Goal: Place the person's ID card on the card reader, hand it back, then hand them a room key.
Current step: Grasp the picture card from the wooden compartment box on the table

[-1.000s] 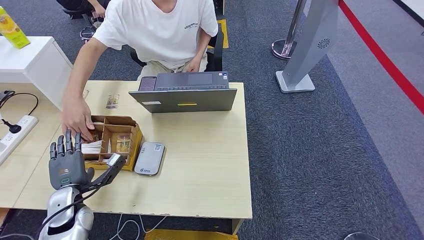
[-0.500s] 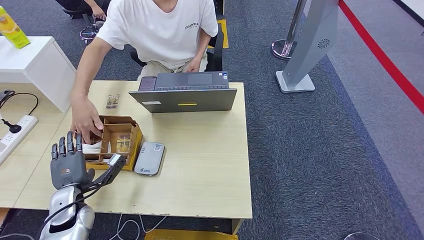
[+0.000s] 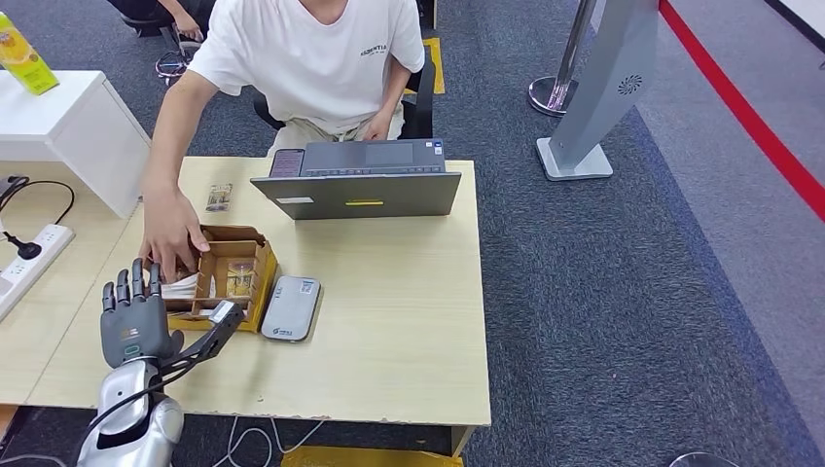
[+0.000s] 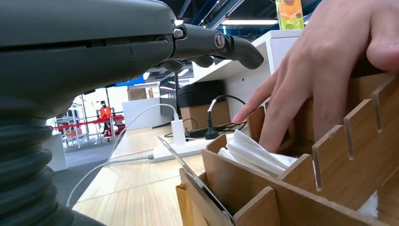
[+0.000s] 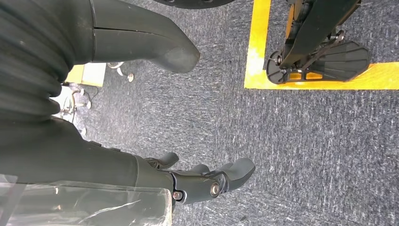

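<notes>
My left hand (image 3: 134, 313) is raised upright at the table's front left, fingers spread, thumb reaching toward the wooden organiser box (image 3: 257, 275); it holds nothing. A person's hand (image 3: 171, 236) reaches into the box's left compartment, among white sleeves (image 4: 254, 153). In the left wrist view my left hand (image 4: 94, 52) hovers near the box (image 4: 291, 197) with the person's hand (image 4: 324, 61) beyond it, and a thin card edge (image 4: 193, 176) leans at the box's corner. The grey card reader (image 3: 290, 307) lies right of the box. My right hand (image 5: 202, 181) hangs over the carpet, empty, fingers loosely apart.
An open laptop (image 3: 360, 181) stands at the table's far edge before the seated person (image 3: 311, 58). A small card-like item (image 3: 219, 197) lies beyond the box. A power strip (image 3: 29, 255) with cables sits on the left desk. A white cabinet (image 3: 68, 126) stands further back.
The person's hand has slid to the right, further over the box. My left hand has sunk slightly and stays spread.
</notes>
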